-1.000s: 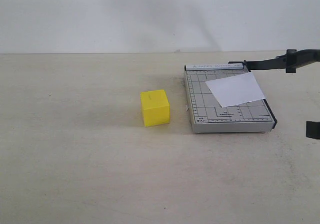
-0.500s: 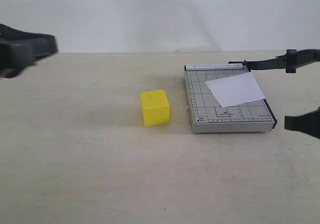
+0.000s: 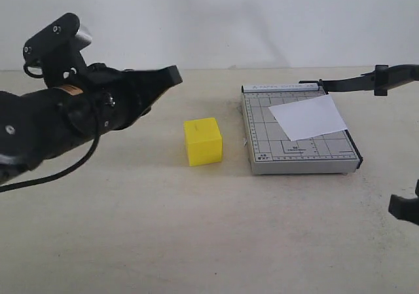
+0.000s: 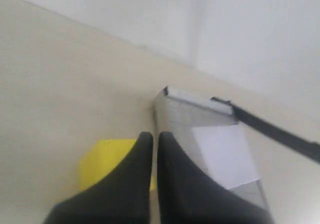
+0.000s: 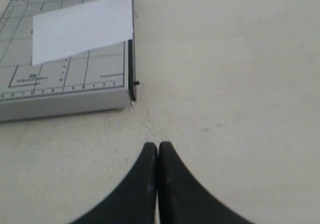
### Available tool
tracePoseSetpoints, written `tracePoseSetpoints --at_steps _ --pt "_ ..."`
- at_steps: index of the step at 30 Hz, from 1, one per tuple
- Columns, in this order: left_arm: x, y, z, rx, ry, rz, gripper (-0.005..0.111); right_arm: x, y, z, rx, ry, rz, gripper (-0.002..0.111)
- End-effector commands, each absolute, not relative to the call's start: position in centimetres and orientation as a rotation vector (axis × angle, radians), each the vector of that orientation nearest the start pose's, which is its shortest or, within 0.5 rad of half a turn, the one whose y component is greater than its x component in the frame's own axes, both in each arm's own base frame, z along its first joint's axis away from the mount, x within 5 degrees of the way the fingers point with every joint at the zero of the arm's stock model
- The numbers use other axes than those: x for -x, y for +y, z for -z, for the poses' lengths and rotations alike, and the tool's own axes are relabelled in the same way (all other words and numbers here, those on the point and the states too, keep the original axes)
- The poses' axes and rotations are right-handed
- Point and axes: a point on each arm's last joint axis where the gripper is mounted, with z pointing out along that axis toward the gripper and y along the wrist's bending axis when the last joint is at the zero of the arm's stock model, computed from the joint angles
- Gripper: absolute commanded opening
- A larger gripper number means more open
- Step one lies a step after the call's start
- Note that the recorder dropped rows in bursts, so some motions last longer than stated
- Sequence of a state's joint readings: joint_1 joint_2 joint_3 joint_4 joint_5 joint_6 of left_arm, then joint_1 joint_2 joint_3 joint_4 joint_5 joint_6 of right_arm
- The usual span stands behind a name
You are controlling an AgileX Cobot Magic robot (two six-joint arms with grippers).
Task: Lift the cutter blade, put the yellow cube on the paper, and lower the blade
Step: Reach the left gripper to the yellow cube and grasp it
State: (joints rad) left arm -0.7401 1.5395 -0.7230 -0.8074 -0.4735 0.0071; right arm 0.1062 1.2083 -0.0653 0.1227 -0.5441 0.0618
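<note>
I've got both jaws shut, empty. The cutter blade point(image 3: 386, 76) looks up, so the paper point(image 3: 308, 117) is free; yellow cube point(image 3: 203, 141) sits at its 9 o'clock.

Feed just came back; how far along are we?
Done: cutter blade looks raised off the grey board. In hand: nothing; left gripper and right gripper both shut, empty. Left: yellow cube sits beside the board, not on the paper; then lower the blade.

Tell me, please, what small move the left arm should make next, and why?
Probably open the left gripper: its jaws are shut and it hovers near the bright yellow cube, which sits on the table beside the grey gridded trimmer board, not yet on the white paper sheet. The long black cutter blade already stands clear of the board.
</note>
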Motion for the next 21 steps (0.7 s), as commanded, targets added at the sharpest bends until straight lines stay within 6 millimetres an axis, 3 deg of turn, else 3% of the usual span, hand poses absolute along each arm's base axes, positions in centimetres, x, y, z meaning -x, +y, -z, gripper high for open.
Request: tracePoseSetpoints --at_steps 1,6,12,16,21 --pt "-24.9 -21.6 -21.3 0.059 1.923 0.786 0.004 -14.5 0.9 -14.0 -0.140 2.106 -0.106 0.000" --pt "-25.5 -26.2 -19.4 -0.448 2.014 0.676 0.004 -14.7 0.9 -14.3 -0.146 2.056 -0.113 0.000" --pt "-30.4 -31.8 -18.7 -0.771 2.097 0.509 0.004 -14.7 0.9 -14.2 -0.140 2.072 -0.113 0.000" --pt "-34.2 -35.8 -18.7 -0.818 2.045 0.489 0.004 -14.7 0.9 -14.2 -0.107 2.076 -0.096 0.000" --pt "-36.6 -38.6 -17.6 -0.856 2.031 0.471 0.004 -14.6 1.0 -14.2 -0.025 2.078 -0.058 0.000"
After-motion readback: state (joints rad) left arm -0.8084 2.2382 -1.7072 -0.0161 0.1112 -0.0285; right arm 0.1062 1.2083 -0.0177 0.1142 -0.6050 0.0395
